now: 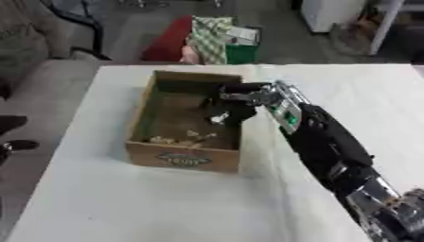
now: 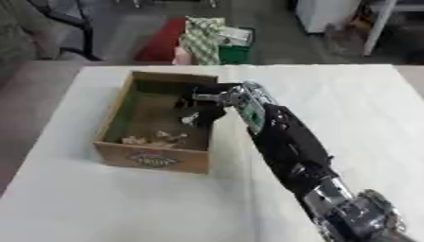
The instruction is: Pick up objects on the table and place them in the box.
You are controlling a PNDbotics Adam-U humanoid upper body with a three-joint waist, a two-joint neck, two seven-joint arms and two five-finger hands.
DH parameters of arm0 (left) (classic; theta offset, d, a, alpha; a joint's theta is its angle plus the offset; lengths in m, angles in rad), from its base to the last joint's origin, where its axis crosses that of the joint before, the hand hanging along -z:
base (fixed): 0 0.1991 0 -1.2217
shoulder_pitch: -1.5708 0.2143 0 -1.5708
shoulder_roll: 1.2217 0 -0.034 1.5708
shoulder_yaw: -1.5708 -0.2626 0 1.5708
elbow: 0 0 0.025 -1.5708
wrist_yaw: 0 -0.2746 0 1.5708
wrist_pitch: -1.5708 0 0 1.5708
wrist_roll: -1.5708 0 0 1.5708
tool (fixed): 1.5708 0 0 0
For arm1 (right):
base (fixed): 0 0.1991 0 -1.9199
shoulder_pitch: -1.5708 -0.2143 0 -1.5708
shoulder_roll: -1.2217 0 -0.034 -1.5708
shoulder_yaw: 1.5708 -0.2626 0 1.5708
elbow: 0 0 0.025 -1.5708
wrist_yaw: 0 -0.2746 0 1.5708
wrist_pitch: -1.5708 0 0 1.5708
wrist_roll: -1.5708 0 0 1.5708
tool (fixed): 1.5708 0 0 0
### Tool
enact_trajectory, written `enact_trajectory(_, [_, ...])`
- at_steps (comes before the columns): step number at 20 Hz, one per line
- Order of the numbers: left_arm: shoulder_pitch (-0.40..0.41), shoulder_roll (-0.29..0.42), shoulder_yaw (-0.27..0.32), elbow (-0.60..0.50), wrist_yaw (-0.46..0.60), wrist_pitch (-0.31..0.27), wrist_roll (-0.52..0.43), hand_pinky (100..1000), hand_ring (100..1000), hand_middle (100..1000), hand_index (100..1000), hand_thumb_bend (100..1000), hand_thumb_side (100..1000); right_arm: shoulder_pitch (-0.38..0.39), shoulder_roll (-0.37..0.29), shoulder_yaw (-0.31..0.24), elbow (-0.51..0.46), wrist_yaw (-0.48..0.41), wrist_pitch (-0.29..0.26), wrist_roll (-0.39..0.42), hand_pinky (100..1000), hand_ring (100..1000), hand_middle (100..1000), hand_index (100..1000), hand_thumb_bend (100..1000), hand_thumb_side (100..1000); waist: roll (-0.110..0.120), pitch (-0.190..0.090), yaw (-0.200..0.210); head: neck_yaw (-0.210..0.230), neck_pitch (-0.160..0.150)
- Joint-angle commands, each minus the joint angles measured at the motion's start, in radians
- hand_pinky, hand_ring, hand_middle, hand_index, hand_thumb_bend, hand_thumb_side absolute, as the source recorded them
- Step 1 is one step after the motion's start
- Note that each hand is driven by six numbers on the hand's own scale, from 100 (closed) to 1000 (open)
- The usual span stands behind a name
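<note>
Right hand (image 1: pixel 234 105) reaches over right wall of box (image 1: pixel 184 157), fingers curled down inside; grasp unclear, can't tell. Small pale objects (image 1: pixel 178 138) on box floor near front wall. Box on table (image 1: pixel 124 203).

The box (image 1: pixel 184 159) stands open on the white table (image 1: pixel 124 208). The right hand (image 1: pixel 230 109) reaches over the box's right wall, fingers curled down inside it. Pale small bits (image 1: pixel 178 138) lie by the box's near wall

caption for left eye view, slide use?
Right hand reaching into the wooden box on the white table.
</note>
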Motion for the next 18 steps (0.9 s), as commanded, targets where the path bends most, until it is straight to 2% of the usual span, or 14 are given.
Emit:
enact_trajectory(1, [-0.004, 0.013, 0.013, -0.017, -0.008, -0.001, 0.005, 571, 769, 572, 607, 100, 764, -0.004, -0.053, -0.028, -0.087, -0.054, -0.030, -0.023, 786, 842, 813, 904, 100, 633, 0.001, -0.011, -0.005, 0.012, 0.000])
enact_trajectory(3, [-0.003, 0.014, 0.014, -0.017, -0.009, -0.001, 0.007, 571, 769, 572, 607, 100, 764, 0.017, -0.073, -0.052, -0.134, -0.083, -0.034, -0.052, 762, 823, 782, 893, 100, 553, 0.001, -0.009, -0.010, 0.017, 0.000])
enact_trajectory(8, [-0.001, 0.016, 0.019, -0.017, -0.011, -0.002, 0.013, 571, 770, 572, 607, 100, 765, 0.082, -0.122, -0.105, -0.258, -0.160, -0.011, -0.129, 728, 808, 748, 878, 100, 489, 0.000, -0.006, -0.030, 0.033, -0.004])
enact_trajectory(11, [0.000, 0.016, 0.021, -0.017, -0.012, -0.001, 0.016, 571, 770, 572, 607, 100, 767, 0.131, -0.143, -0.148, -0.329, -0.204, 0.024, -0.173, 706, 798, 733, 868, 100, 550, 0.002, -0.002, -0.040, 0.040, -0.006])
enact_trajectory(15, [-0.003, 0.016, 0.024, -0.017, -0.013, -0.001, 0.020, 571, 771, 573, 607, 100, 769, 0.206, -0.151, -0.209, -0.403, -0.264, 0.083, -0.233, 666, 777, 698, 843, 100, 674, 0.004, 0.007, -0.059, 0.046, -0.010])
enact_trajectory(18, [-0.002, 0.015, 0.025, -0.017, -0.013, -0.002, 0.021, 572, 774, 577, 608, 100, 771, 0.268, -0.147, -0.241, -0.451, -0.309, 0.127, -0.278, 658, 771, 688, 828, 100, 702, 0.004, 0.011, -0.068, 0.052, -0.012])
